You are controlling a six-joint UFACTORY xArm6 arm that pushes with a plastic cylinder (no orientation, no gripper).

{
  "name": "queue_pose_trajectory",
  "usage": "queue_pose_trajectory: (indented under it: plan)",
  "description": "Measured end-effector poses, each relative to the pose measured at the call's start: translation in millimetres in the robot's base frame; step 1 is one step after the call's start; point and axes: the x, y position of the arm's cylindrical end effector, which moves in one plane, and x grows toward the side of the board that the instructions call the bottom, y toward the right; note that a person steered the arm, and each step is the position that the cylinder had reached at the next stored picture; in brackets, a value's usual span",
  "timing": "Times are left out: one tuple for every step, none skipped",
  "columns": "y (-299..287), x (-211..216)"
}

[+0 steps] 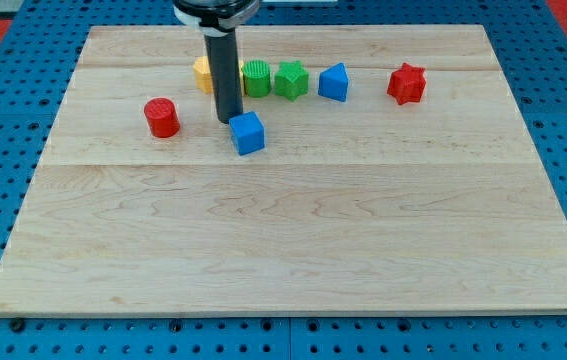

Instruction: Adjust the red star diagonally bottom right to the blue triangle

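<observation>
Scanning from the view's left: a red cylinder point(162, 117) sits alone near the board's left side, well apart from the row behind it. Next, my tip point(228, 121) rests on the wooden board point(283, 240), just left of and behind a blue cube point(248, 132), close enough that contact seems likely, though I cannot tell for sure. The rod partly hides a yellow block point(203, 73), shape unclear. Right of it, in a tight row, come a green cylinder point(256, 78), a green star point(290, 80), then the blue triangle point(334, 82). The red star point(406, 84) lies farther right, level with the triangle, not below it. There is no pincer here, only a bare rod, so nothing opens or holds. Judging by the layout, the star needs a nudge toward the view's bottom; my tip stands well apart from it.
</observation>
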Motion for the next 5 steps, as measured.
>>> queue_pose_trajectory:
  plan:
    - [13,-6]
    - [99,-1]
    - [172,12]
    - [281,10]
    - [331,-39]
